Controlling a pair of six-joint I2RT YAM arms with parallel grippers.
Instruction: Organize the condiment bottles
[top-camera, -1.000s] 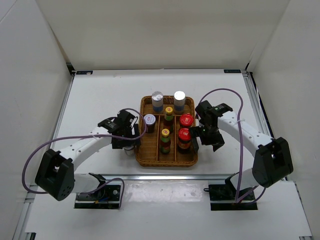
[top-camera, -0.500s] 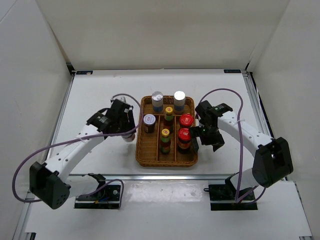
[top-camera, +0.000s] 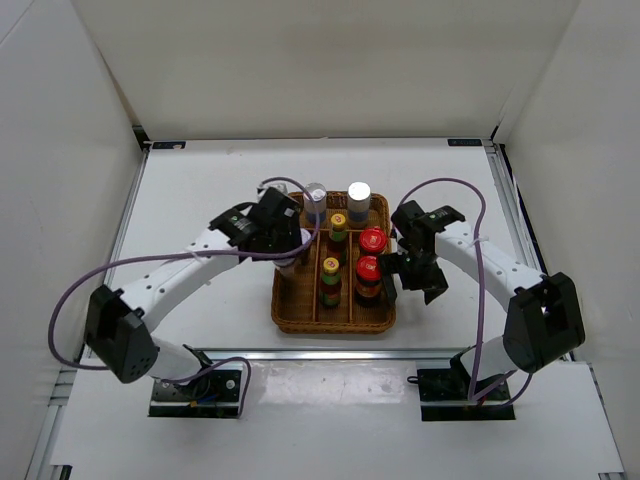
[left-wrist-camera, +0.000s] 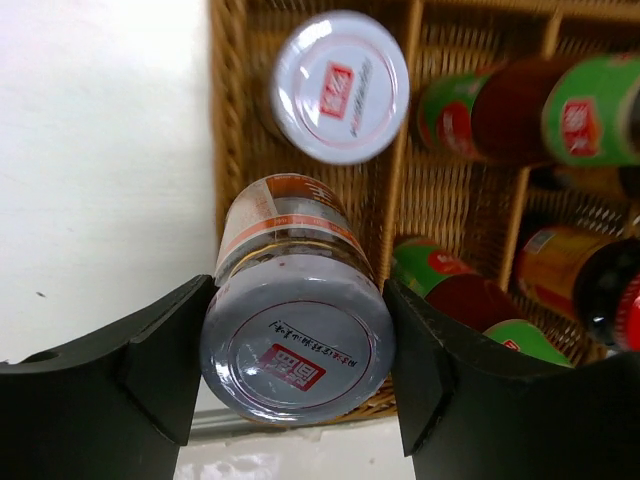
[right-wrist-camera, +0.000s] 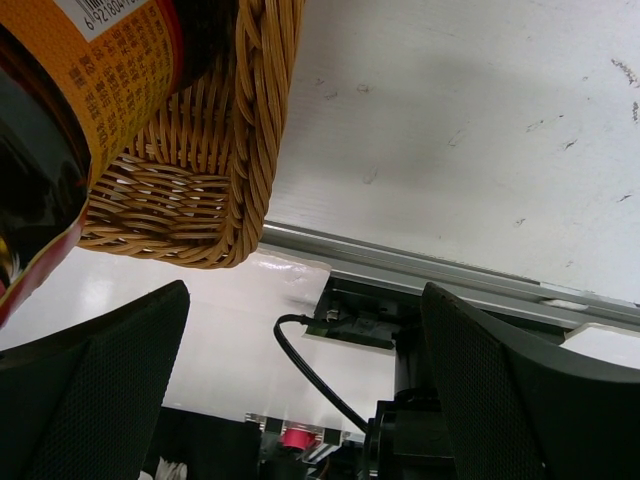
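1. One patch of the counter (top-camera: 200, 190) has changed. A second ago the left hand (left-wrist-camera: 297, 320) stood wide around a jar there, just left of the wicker tray (top-camera: 335, 322). Jar and hand have both gone from it.
2. The left arm (top-camera: 170, 280) has swung up and to the right. Its hand now hangs over the tray's left compartment, at the centre of the top view.
3. The right hand (right-wrist-camera: 300, 380) has not moved. It sits wide open and empty, just right of the tray, beside the red-capped jars (top-camera: 370, 255).
4. The left hand has closed to about three-quarters open, with both fingers pressed on the sides of the short silver-lidded jar (left-wrist-camera: 297, 350), which it carries. In the left wrist view the jar sits at lower centre, over the tray's left rim. Whether its base is down yet cannot be told.
5. Its twin jar (left-wrist-camera: 340, 85) stands in that compartment at the upper centre of the same view. The silver-capped shakers (top-camera: 337, 195) and yellow-capped bottles (top-camera: 333, 250) are also in the tray.
6. This looks like the last bottle coming in. What seems left is to lower it beside its twin and let go.
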